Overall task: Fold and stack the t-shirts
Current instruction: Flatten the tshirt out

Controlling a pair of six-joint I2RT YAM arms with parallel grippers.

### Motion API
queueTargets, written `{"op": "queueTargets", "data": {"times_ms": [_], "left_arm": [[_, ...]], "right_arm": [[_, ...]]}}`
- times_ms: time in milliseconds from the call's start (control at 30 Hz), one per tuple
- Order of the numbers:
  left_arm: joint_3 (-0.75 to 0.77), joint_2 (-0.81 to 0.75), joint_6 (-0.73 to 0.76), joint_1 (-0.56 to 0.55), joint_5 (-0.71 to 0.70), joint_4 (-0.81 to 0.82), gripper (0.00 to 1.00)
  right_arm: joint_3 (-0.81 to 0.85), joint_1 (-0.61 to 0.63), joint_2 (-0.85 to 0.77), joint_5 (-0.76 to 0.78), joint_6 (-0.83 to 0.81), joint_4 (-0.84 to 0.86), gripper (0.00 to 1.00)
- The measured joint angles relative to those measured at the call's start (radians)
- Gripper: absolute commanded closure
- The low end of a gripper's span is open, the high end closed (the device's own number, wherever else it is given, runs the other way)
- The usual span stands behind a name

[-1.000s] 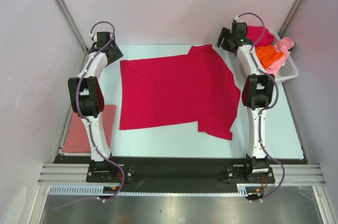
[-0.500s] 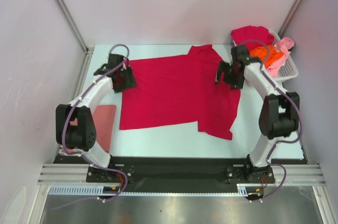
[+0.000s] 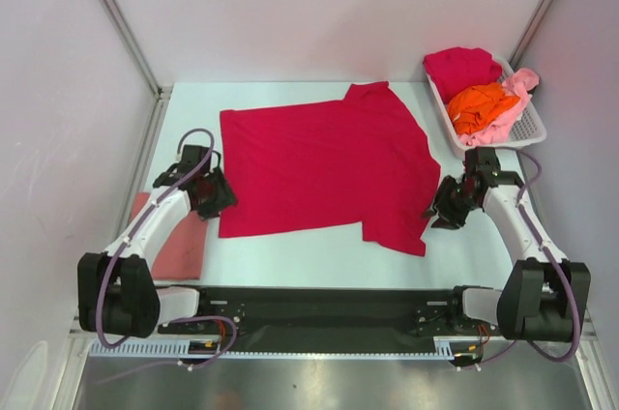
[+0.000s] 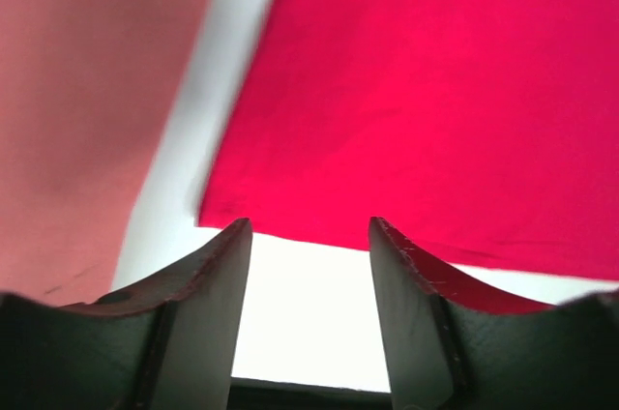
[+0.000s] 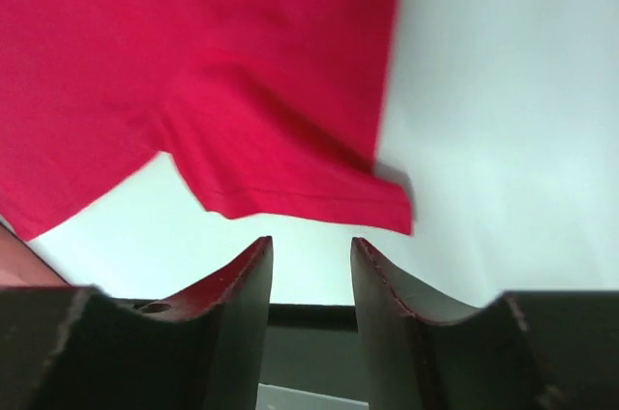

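Overhead: crimson t-shirt [image 3: 319, 163] lies spread flat on the table [image 3: 319, 260]. My left gripper [image 3: 213, 199] sits low beside its left edge, close to the near corner. My right gripper [image 3: 445, 209] sits low just beside the near sleeve [image 3: 397, 231]. A folded salmon t-shirt [image 3: 182, 241] lies at the table's left edge. The basket [image 3: 440, 110] at far right holds a second crimson shirt [image 3: 462, 67], an orange shirt [image 3: 481, 105] and a light pink shirt [image 3: 520, 86].

Left wrist: my jaws stand parted and empty, with the hem corner just beyond them.

Right wrist: my jaws are parted and empty, with the sleeve edge just ahead. Blur leaves contact uncertain.
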Motion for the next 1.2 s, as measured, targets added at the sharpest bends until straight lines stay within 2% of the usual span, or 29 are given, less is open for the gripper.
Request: {"op": "queueTargets", "data": {"times_ms": [133,267,467,767,933,1200], "left_arm": [[-0.075,-0.001,-0.036,0.086,0.024,0.018,0.46],[-0.101,-0.001,-0.048,0.109,0.039,0.027,0.46],[-0.105,0.032,-0.05,0.142,0.056,0.059,0.38],[-0.131,0.049,-0.098,0.154,0.044,0.053,0.51],[-0.194,0.013,-0.135,0.154,0.016,0.031,0.53],[-0.196,0.063,-0.144,0.154,0.005,0.039,0.57]], "right_arm": [[-0.084,-0.032,-0.022,-0.004,0.025,-0.026,0.55],[-0.13,-0.041,0.023,-0.011,0.032,-0.016,0.52],[-0.193,-0.049,0.061,-0.006,0.042,0.01,0.51],[-0.199,-0.05,0.057,0.026,0.078,0.037,0.52],[-0.21,-0.05,0.045,0.039,0.092,0.039,0.52],[-0.221,-0.05,0.034,0.053,0.111,0.045,0.52]]}}
